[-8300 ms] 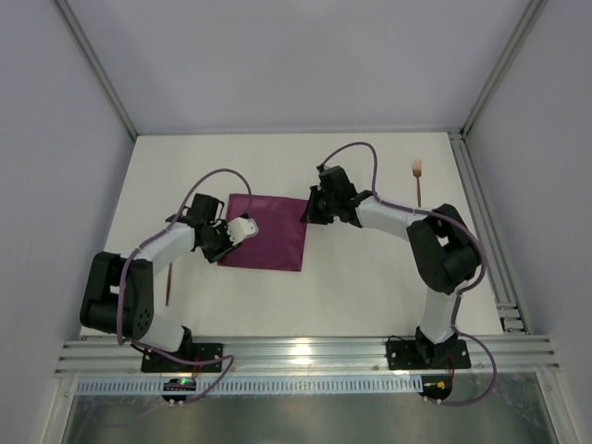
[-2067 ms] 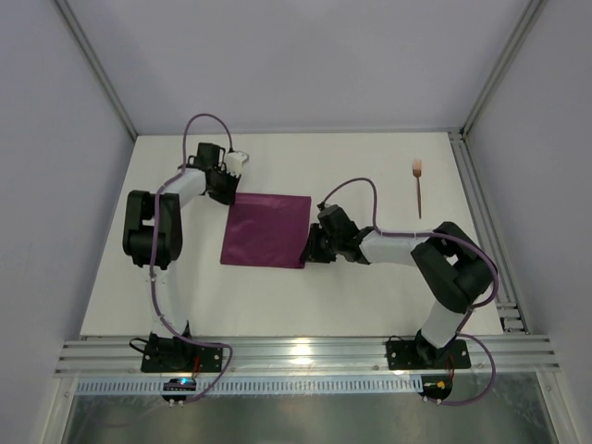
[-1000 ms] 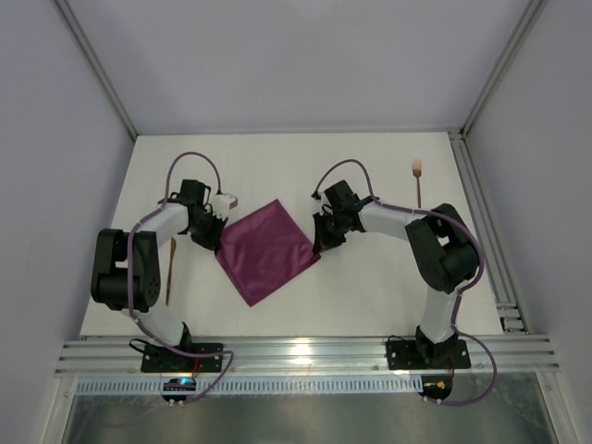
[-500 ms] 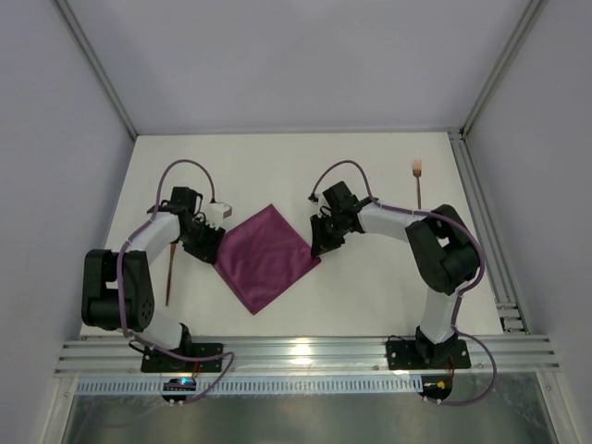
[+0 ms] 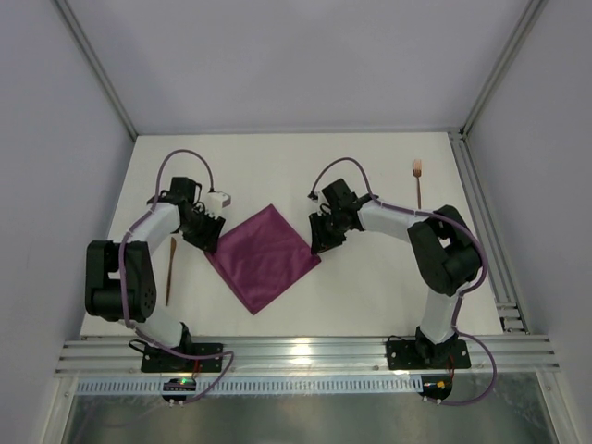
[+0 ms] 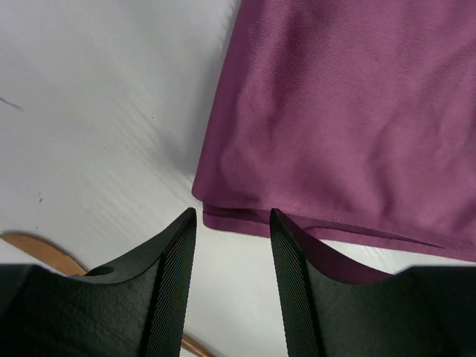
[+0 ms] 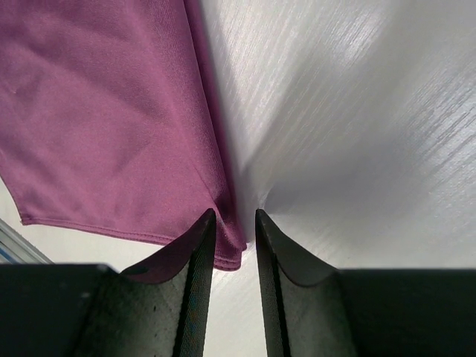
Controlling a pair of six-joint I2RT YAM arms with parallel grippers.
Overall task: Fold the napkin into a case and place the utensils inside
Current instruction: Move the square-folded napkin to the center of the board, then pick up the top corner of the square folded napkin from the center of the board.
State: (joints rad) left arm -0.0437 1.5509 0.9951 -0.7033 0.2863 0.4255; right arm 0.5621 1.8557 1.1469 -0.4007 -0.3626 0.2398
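A maroon-purple square of soft cloth, the napkin (image 5: pixel 264 257), lies flat near the middle of a white counter (image 5: pixel 370 287), turned so that it reads as a diamond from above, with one corner pointing toward the arm bases. It is folded: the left wrist view shows at least two layered edges at its left corner. The left tool (image 6: pixel 231 216) is low over the counter at that left corner with its black ribbed fingers (image 6: pixel 169 282) spread apart. The cloth corner lies just beyond the gap between them, and nothing is pinched. The right tool (image 7: pixel 231 217) sits at the napkin's right corner. Its fingers (image 7: pixel 195 282) stand only slightly parted, and the cloth's edge and corner lie on the counter in the narrow gap without being clamped. A slim copper-coloured metal fork (image 5: pixel 418 181) lies alone near the far right of the counter, tines pointing away from the arms, well apart from the napkin. A second thin copper-coloured utensil (image 5: pixel 169 270) lies on the left side, running front to back just beside the left arm and near the napkin's left corner, without touching the cloth. Part of it shows at the lower left of the left wrist view.
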